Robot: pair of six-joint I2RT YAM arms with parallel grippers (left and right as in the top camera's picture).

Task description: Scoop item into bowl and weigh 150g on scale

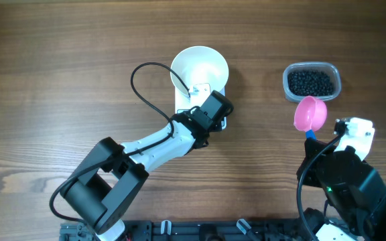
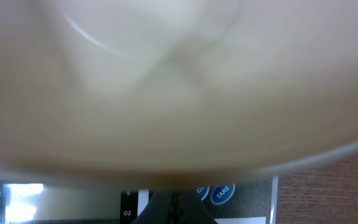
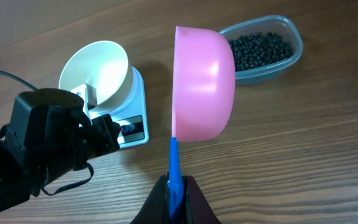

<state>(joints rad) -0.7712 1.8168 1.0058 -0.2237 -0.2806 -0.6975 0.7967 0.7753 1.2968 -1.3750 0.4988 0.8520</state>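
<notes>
Left hand (image 2: 174,208) pressed together at front of scale (image 3: 137,109), which carries bowl (image 1: 210,63). Right hand (image 3: 176,194) pinches scoop (image 3: 204,87) by blue handle, near tub (image 1: 288,84) of beans (image 1: 310,82) on bench (image 1: 59,67).

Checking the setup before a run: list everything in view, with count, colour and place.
bowl: one, white, on the scale
scale: one, white, under the bowl, mid-table
beads: many, black, inside the tub
tub: one, clear, right of the bowl
scoop: one, pink with blue handle, just in front of the tub
table: one, brown wood
cable: one, black, looping left of the bowl
left gripper: black, shut, over the scale's front edge
right gripper: black, shut on the scoop's handle
</notes>
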